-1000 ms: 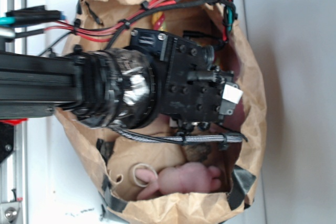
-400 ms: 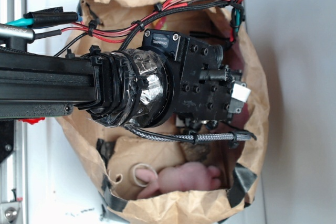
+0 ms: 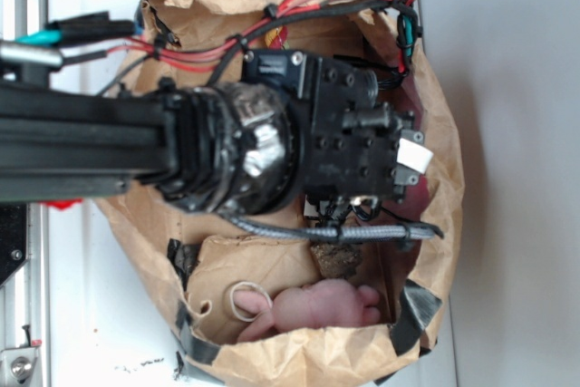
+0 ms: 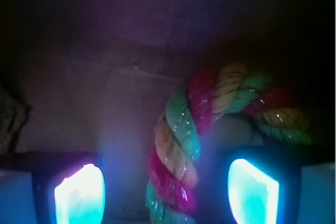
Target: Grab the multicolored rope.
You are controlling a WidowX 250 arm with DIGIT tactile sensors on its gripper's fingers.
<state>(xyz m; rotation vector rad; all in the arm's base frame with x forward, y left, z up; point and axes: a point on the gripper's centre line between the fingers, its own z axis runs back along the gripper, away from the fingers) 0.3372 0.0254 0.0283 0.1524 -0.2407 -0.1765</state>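
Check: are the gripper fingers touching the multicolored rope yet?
Apart. The wrist view shows the multicolored rope between the glowing fingers, with dark gaps on both sides.

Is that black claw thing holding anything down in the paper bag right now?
Nothing yet. In the wrist view the jaws stand open, with the multicolored rope lying between them, not pinched by either glowing finger.
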